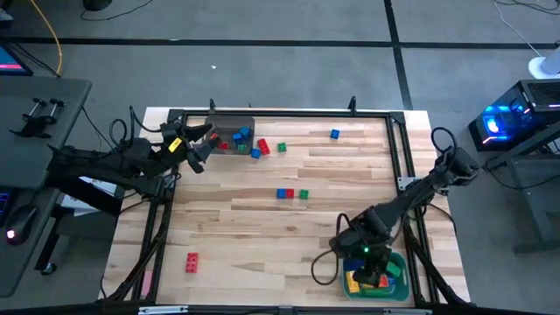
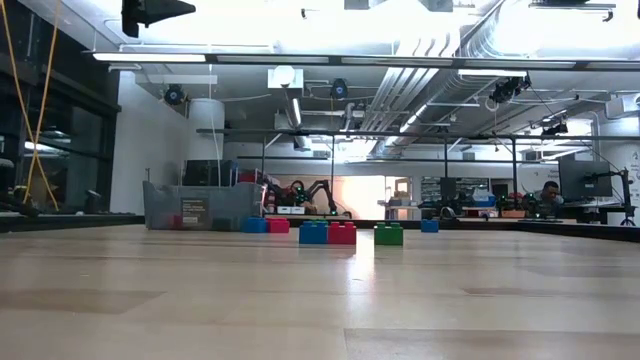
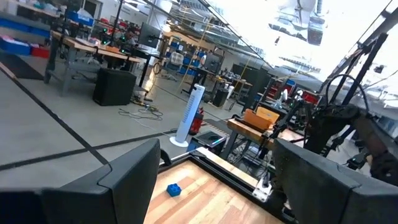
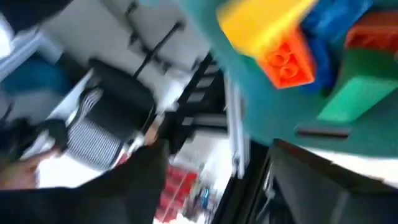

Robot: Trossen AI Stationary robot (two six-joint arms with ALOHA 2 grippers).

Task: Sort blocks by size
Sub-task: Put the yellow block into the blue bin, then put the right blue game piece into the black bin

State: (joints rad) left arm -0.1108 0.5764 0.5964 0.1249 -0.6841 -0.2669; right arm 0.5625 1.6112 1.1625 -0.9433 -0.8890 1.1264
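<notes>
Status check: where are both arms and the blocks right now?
Left gripper open, empty, by grey bin. Right gripper open over teal bin. Blocks still loose mid-table; red one near front. Nothing blocking.

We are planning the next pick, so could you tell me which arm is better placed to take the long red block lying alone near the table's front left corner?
Probably the left. The long red block lies on the left arm's side; the left gripper is open. The right gripper is over the teal bin.
</notes>
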